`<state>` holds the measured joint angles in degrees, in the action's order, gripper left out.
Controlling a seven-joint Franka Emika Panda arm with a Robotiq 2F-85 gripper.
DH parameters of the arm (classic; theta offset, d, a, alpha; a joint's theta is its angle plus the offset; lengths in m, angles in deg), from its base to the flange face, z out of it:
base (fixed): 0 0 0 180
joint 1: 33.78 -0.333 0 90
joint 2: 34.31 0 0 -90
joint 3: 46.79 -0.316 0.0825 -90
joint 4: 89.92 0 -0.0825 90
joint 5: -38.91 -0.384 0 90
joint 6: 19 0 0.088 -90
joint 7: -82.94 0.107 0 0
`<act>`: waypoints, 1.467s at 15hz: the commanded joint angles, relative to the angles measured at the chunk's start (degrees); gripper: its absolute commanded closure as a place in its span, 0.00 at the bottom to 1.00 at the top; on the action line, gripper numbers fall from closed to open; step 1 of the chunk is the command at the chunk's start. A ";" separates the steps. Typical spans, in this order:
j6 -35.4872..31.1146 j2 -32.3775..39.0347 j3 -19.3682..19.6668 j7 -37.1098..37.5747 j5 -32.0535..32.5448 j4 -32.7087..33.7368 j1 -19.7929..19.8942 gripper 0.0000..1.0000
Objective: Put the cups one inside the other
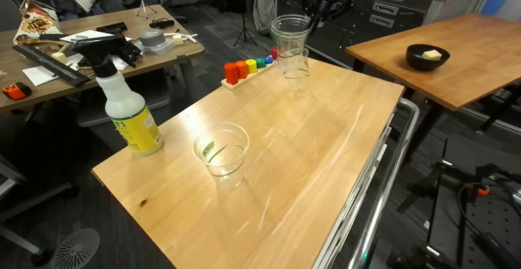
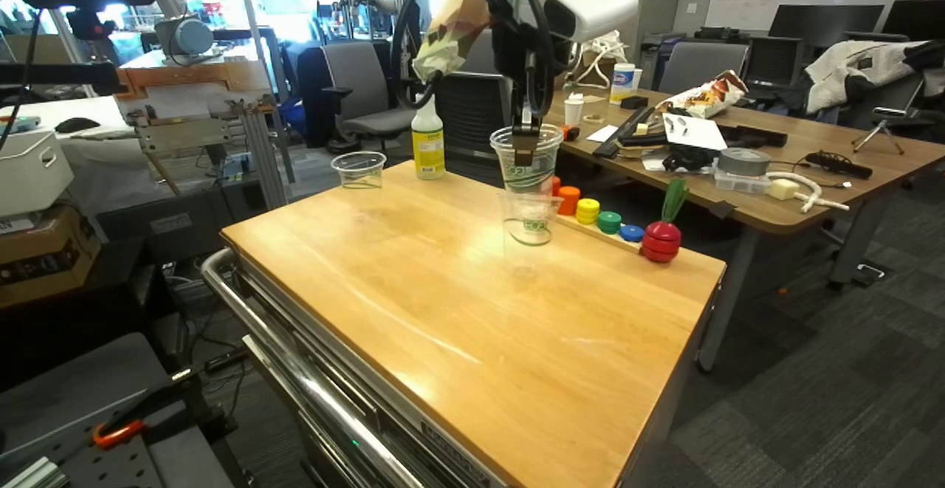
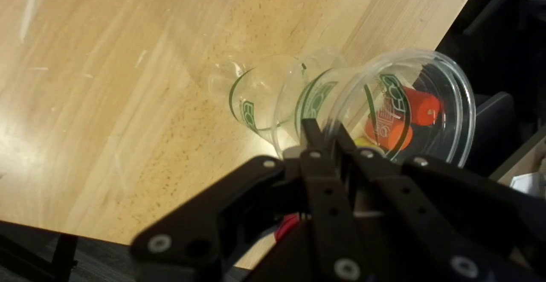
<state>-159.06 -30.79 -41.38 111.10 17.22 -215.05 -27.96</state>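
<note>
The pincer (image 3: 325, 130) pinches the side of a stack of clear cups (image 1: 290, 33). In an exterior view, the stack hangs at the far end of the worktop (image 1: 305, 114), over a lower cup (image 1: 295, 66); I cannot tell if they touch. A lone cup (image 1: 223, 155) stands near, to the right of the spray bottle (image 1: 127, 106).

Spray bottle (image 1: 125, 104), black bowl (image 1: 424, 65).
</note>
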 commanded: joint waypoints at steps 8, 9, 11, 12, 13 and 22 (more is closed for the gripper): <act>3.27 1.99 1.07 2.83 11.94 1.80 -1.04 0.92; 3.56 2.16 1.11 2.78 12.64 1.86 -1.01 0.91; 4.06 2.82 1.11 2.87 13.23 2.33 -0.99 0.91; 4.23 3.17 1.07 2.94 13.19 2.52 -0.99 0.92; 4.31 3.47 1.05 3.02 13.10 2.65 -1.01 0.91; 4.13 3.27 1.86 3.98 14.74 2.16 -0.88 0.31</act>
<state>-155.51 -27.25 -40.31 113.34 29.88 -213.50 -28.51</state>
